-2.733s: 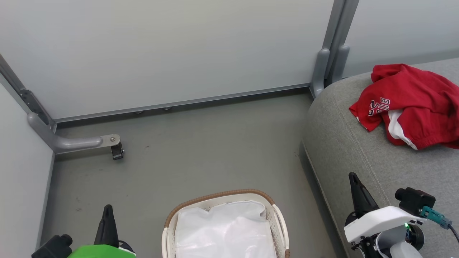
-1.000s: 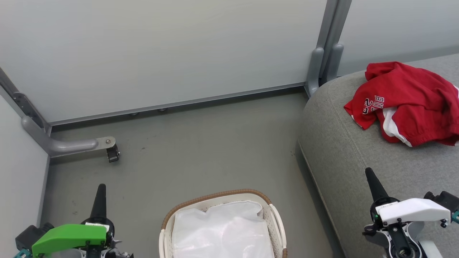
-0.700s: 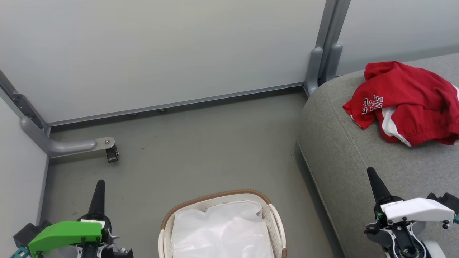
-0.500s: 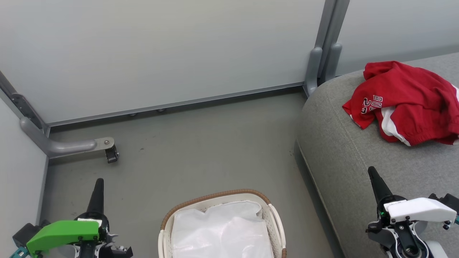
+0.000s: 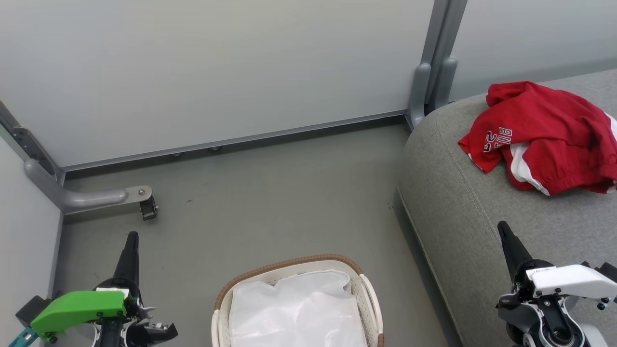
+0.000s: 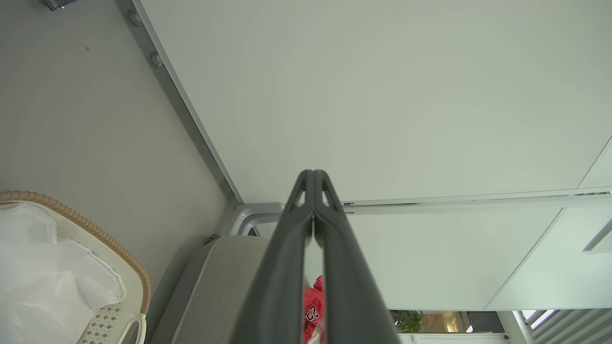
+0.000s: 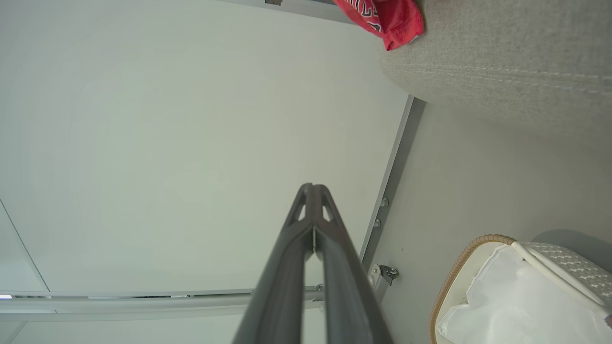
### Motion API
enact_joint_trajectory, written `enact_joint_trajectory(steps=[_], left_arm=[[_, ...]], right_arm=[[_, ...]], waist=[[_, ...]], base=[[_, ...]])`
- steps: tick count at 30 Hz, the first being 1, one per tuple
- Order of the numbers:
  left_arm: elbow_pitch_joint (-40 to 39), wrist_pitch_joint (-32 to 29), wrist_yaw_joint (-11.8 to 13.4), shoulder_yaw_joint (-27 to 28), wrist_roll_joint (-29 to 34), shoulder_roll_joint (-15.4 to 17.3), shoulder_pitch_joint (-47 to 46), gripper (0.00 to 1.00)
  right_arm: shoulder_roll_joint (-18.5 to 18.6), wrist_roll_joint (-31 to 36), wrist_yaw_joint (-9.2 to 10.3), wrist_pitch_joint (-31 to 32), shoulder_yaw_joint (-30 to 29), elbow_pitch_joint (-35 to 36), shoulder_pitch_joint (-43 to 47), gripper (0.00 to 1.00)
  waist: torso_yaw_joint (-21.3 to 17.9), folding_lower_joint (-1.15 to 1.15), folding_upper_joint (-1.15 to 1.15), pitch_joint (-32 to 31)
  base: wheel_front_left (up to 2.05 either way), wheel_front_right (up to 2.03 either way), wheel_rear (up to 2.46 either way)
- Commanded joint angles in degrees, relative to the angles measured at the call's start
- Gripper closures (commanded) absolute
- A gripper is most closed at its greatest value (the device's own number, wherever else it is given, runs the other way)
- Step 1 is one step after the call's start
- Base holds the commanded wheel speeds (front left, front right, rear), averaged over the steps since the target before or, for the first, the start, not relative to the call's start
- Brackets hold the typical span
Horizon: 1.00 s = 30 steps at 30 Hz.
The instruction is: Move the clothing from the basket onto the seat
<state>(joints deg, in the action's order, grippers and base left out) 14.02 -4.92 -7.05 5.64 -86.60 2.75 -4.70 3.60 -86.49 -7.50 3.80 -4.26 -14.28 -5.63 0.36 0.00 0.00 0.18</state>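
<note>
Spanning the top of the head view, pale partition panels back a grey floor. At the right edge of the frame the grey seat carries the red clothing, a crumpled heap with white letters and trim lying in the upper right, well apart from the basket. That basket stands on the floor at bottom centre, holding a white cloth lining. Lower left, the left gripper points up the frame over the floor, jaws pressed together and empty. Lower right, the right gripper hangs over the seat's near part, jaws likewise pressed together and empty.
</note>
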Motion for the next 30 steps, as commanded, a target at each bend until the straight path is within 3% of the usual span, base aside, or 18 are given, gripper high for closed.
enact_joint_trajectory(steps=[1, 16, 30], left_arm=[[-0.05, -0.30, -0.27, 0.41, -1.16, 0.29, -1.14, 1.00], [0.05, -1.86, -0.64, 1.08, -6.03, 0.30, -1.99, 1.00], [0.07, -1.83, -0.60, 1.04, -5.87, 0.29, -1.92, 1.00]], right_arm=[[0.23, -1.32, 0.00, 0.48, -0.31, 0.27, -0.66, 1.00], [0.13, -7.11, 0.01, 2.15, -1.43, 0.42, -0.69, 1.00], [-0.02, -6.66, 0.01, 2.27, -1.59, 0.37, -0.70, 1.00]], waist=[[-0.03, 0.00, 0.00, 0.00], [-0.36, 0.00, 0.00, -0.01], [-0.36, 0.00, 0.00, -0.01]], base=[[0.00, 0.00, 0.00], [0.00, 0.00, 0.00], [0.00, 0.00, 0.00]])
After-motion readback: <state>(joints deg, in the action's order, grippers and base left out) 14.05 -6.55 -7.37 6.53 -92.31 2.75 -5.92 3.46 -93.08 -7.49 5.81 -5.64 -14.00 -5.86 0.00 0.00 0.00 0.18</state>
